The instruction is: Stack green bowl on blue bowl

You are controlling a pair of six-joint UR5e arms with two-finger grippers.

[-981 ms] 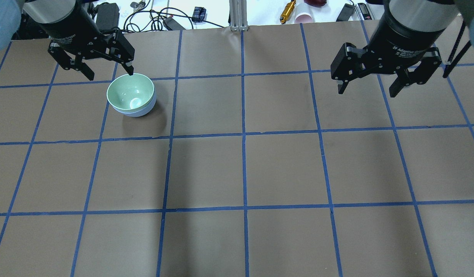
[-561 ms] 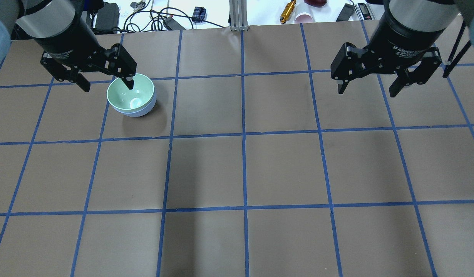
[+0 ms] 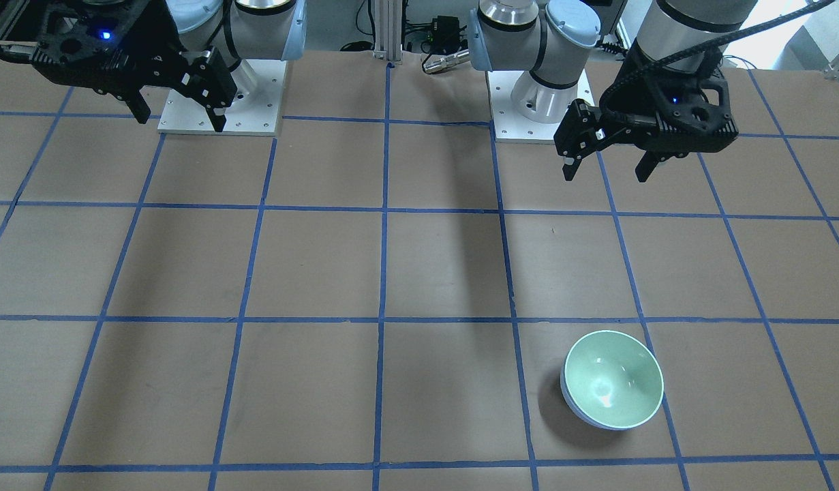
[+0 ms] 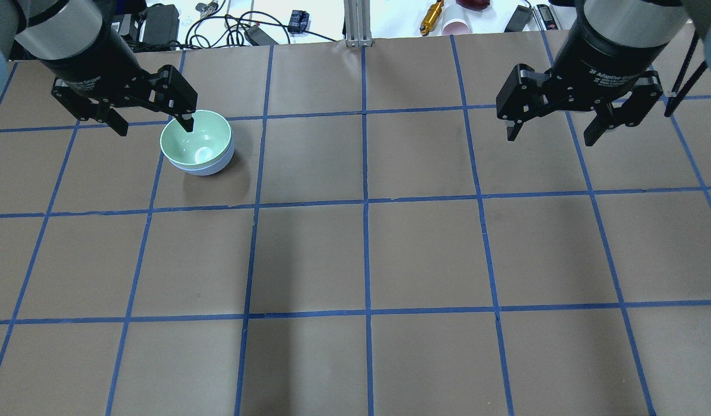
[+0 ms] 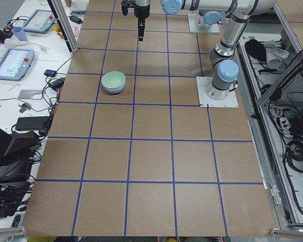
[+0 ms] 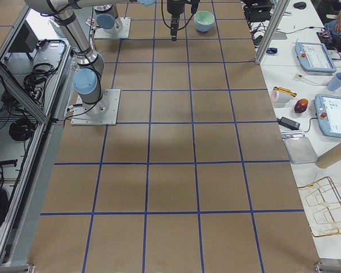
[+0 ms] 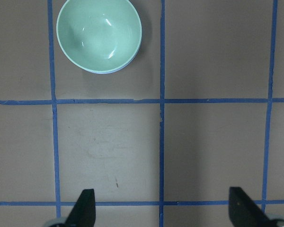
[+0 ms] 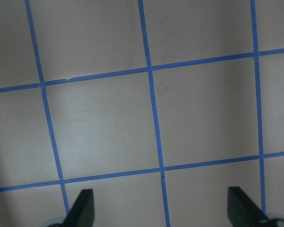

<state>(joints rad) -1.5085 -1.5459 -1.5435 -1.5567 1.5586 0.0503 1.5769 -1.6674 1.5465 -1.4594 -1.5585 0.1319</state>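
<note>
Gridded table [image 4: 424, 254], glossy green bowl [image 4: 197, 144]

Brown paper-covered table [image 4: 424, 254], blue tape grid [image 4: 365, 173]; cluttered white benches [image 6: 307, 77].

The green bowl [image 4: 196, 138] is glossy and smooth, with bright glints inside, like glazed ceramic. The blue bowl [image 4: 205, 170] shines alike. The worktop [image 4: 424, 248] wears matt brown paper, gridded with smooth blue tape [image 4: 366, 254]. The left end effector [image 4: 154, 127] and right end effector [image 4: 549, 138] look matt black; the base plates [image 3: 255, 102] are pale metal.
</note>
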